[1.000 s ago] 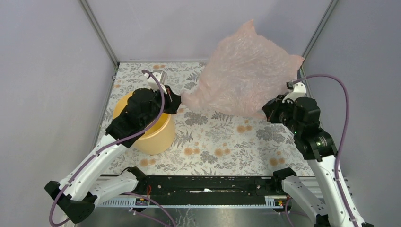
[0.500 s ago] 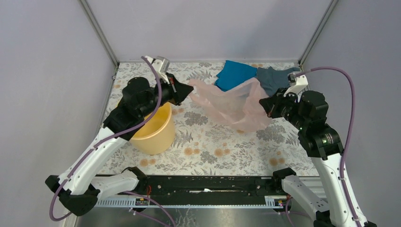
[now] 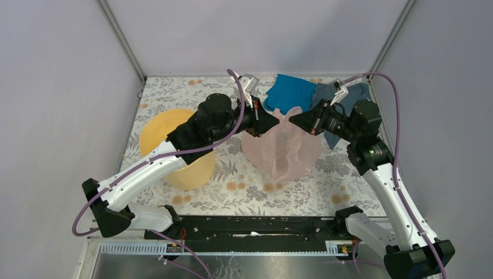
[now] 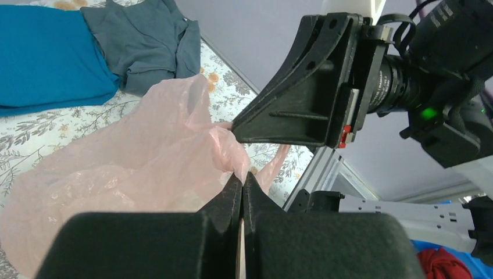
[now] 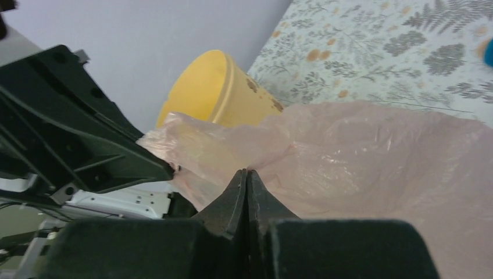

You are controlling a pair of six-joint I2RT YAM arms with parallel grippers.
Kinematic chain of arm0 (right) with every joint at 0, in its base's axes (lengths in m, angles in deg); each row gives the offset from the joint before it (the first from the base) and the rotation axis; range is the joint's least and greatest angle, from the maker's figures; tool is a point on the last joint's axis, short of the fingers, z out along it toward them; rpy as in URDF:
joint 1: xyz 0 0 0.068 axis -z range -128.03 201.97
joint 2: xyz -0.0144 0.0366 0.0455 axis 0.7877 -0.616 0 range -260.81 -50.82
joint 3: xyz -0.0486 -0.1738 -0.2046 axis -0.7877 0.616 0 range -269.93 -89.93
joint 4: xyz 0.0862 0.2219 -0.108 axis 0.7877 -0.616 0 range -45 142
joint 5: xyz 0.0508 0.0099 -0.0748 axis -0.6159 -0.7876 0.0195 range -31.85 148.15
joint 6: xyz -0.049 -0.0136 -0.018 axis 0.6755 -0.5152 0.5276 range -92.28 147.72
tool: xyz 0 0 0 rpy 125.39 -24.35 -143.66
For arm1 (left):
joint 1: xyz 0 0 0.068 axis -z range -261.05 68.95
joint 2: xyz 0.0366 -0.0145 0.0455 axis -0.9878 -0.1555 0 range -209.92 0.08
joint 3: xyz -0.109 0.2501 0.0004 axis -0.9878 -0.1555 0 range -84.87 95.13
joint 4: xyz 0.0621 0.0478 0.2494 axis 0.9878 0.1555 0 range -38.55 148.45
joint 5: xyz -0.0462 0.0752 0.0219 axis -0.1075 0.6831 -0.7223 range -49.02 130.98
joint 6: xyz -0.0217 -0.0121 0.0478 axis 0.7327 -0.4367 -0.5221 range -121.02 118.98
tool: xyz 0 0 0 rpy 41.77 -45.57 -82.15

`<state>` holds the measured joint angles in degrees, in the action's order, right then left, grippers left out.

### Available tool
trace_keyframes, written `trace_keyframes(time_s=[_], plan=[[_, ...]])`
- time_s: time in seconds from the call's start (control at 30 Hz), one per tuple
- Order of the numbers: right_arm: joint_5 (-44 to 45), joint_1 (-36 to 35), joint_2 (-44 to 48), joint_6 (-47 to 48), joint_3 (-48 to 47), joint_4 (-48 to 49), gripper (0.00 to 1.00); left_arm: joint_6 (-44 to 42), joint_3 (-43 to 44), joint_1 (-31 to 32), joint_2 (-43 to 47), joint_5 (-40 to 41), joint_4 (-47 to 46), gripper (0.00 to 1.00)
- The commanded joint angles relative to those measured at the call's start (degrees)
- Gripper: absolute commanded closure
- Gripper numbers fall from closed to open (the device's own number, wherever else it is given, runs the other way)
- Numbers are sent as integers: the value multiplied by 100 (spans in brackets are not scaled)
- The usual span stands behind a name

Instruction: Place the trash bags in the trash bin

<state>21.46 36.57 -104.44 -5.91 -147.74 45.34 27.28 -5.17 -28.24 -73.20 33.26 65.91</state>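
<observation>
bag: bunched over mid-worktop, held by its top edge
left pincer: pressed together on bag film
right pincer: likewise pinching bag
bin: left of bag, under left arm, the nearer arm

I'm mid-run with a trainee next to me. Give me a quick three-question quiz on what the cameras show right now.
1. True or false: the thin pale-pink plastic bag already lies inside the round yellow-orange plastic bucket.
2. Multiple choice: of the left gripper and the right gripper, which is shut on the bag? A) left only B) right only C) both
3. Short answer: how many cloths lie beyond the bag?

Key
1. False. It hangs from the two grippers, to the right of the bucket in the top view.
2. C
3. Two: a blue cloth and a grey-blue cloth.
</observation>
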Motion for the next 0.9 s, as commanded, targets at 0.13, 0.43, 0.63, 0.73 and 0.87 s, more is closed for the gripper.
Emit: trace_keyframes(time_s=[0.13, 0.43, 0.63, 0.73, 0.87], plan=[[-536, -277, 50, -934, 307, 1566, 76, 594, 191, -25, -53, 464, -384, 100], [152, -666, 82, -276, 166, 776, 24, 590, 502, -20, -306, 524, -163, 100], [1061, -1278, -108, 380, -190, -53, 11, 599, 629, -24, -493, 409, -177, 100], [1629, -1671, -139, 575, -263, -144, 9, 642, 666, -24, -567, 381, -171, 100], [2387, -1962, -190, 749, -325, -307, 10, 660, 693, -19, -634, 277, -157, 100]])
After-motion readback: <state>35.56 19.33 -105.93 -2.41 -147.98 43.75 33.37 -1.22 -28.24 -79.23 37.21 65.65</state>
